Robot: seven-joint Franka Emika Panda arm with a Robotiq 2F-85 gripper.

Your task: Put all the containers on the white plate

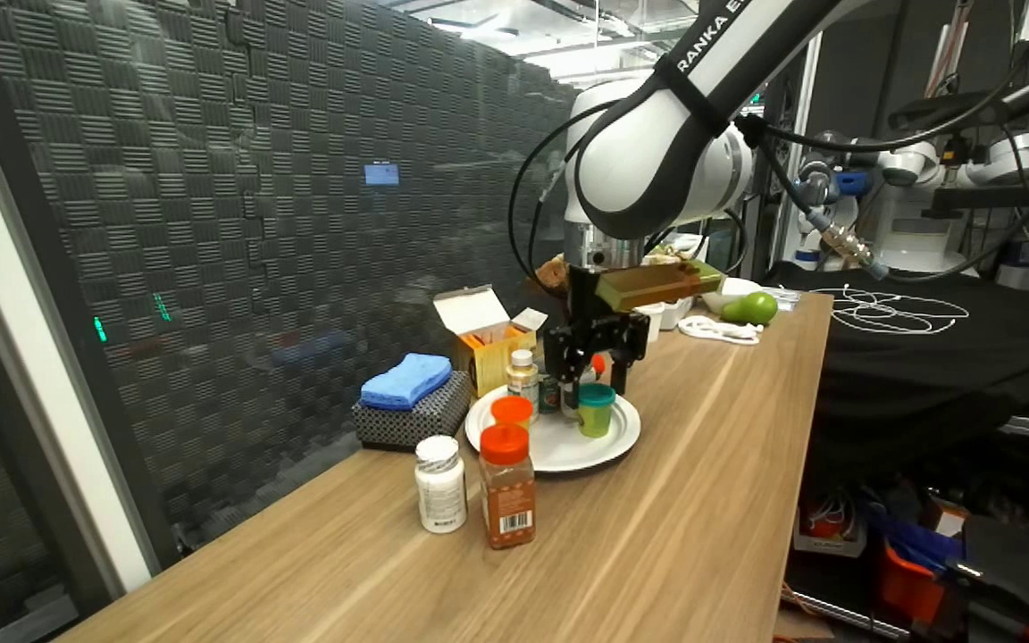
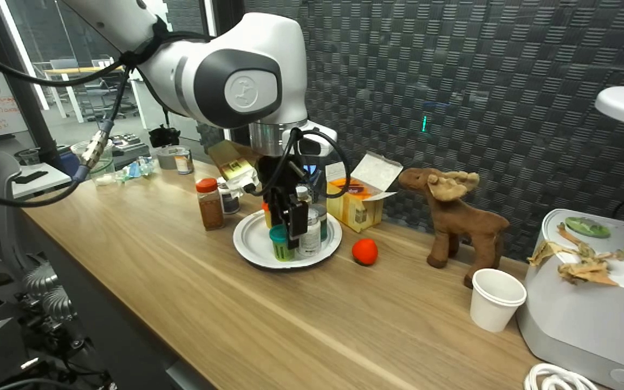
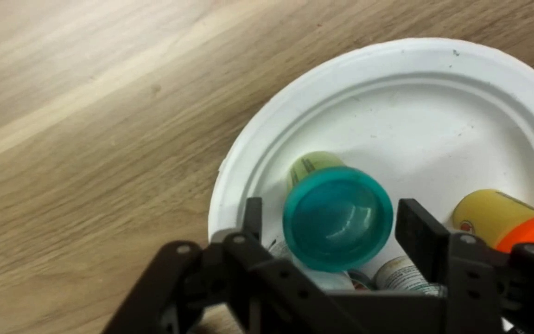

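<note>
Wooden table (image 1: 684, 482) was backed by dark wall (image 1: 211, 179); red-capped jar (image 1: 507, 491) was seen near white plate (image 1: 561, 448). On plate, teal-lidded tub (image 3: 339, 218) was flanked by spread gripper (image 3: 329, 215); perhaps three bottles (image 1: 522, 384) were partly hidden.

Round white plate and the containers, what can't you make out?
Round white plate, wrist view: right side cut off by the edge, lower part hidden by black gripper.
Yellow orange-lidded tub, in an exterior view: base hidden by clear red-lidded jar.
White-capped white bottle, in an exterior view: label print too small.
</note>
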